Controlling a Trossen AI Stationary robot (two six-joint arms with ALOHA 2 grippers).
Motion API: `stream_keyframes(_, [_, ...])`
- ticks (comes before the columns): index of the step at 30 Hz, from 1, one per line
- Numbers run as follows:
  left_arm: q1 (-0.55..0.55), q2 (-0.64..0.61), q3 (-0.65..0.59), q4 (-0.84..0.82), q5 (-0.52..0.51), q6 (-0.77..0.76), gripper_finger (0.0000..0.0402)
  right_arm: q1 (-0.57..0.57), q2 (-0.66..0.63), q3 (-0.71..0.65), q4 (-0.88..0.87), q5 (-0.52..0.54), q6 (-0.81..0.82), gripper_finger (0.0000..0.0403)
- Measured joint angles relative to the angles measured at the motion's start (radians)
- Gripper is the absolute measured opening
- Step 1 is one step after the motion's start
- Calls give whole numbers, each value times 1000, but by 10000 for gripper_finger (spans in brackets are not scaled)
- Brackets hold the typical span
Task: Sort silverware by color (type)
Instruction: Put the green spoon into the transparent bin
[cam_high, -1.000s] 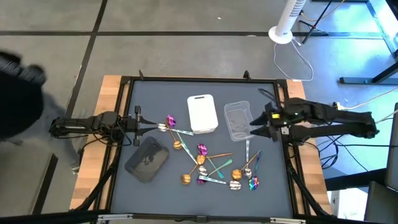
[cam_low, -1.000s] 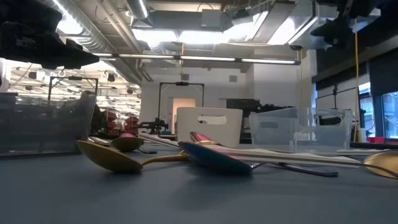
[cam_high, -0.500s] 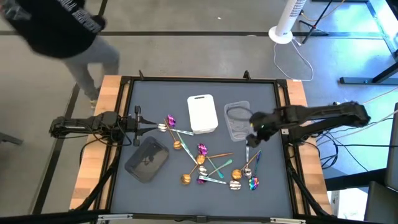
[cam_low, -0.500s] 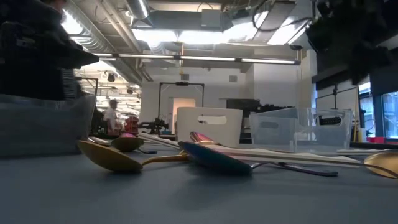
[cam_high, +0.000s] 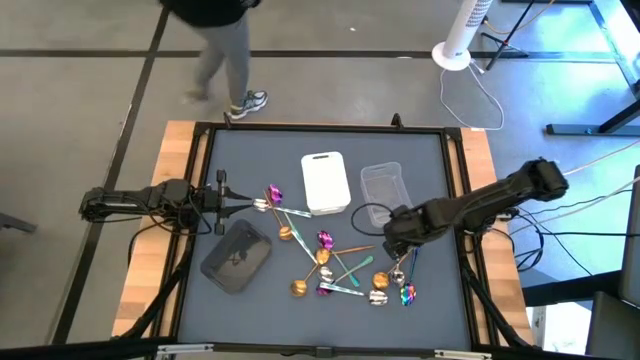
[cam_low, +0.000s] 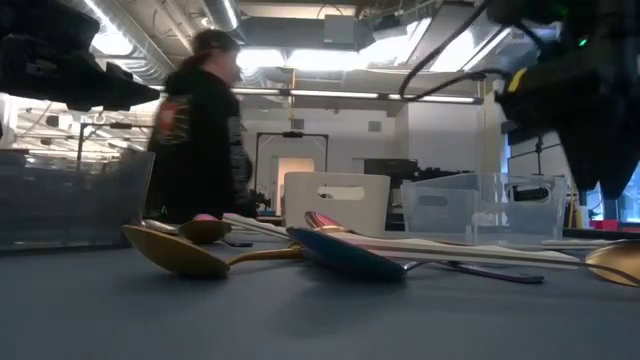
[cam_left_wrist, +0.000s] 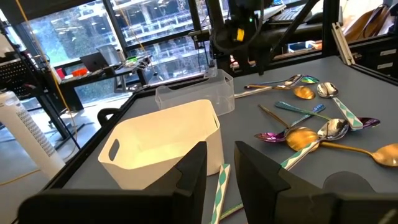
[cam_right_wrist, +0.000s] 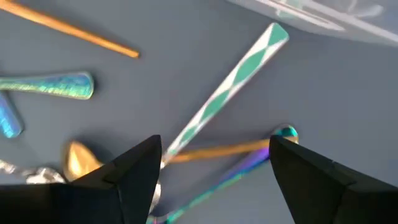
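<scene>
The silverware (cam_high: 340, 262) lies scattered on the grey mat: gold, silver and iridescent spoons. My right gripper (cam_high: 398, 248) hovers open over the right-hand cluster. In the right wrist view a teal-and-white patterned handle (cam_right_wrist: 236, 81), a gold handle (cam_right_wrist: 224, 149) and an iridescent handle (cam_right_wrist: 217, 186) lie crossed between and beyond its fingers (cam_right_wrist: 214, 180). My left gripper (cam_high: 232, 200) waits open at the table's left side, level, pointing at a spoon with a patterned handle (cam_left_wrist: 221, 180). In the low view a gold spoon (cam_low: 185, 255) and a blue one (cam_low: 345, 255) rest on their bowls.
A white tray (cam_high: 325, 183) and a clear tray (cam_high: 383, 190) stand at the mat's far middle; a dark grey tray (cam_high: 238, 255) lies near left. A person (cam_high: 220, 30) walks past beyond the far edge. Bare mat shows along the near edge and the far corners.
My right arm has swung from the table's right edge toward the middle and near side, and has come down over the right-hand cluster of silverware. A person has walked from left to right beyond the far edge. No silverware has moved.
</scene>
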Motion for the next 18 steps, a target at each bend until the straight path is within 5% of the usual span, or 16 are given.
stream_keyframes(18, [0, 0, 0, 0, 0, 0, 76, -2, 195, 0, 106, -34, -4, 284])
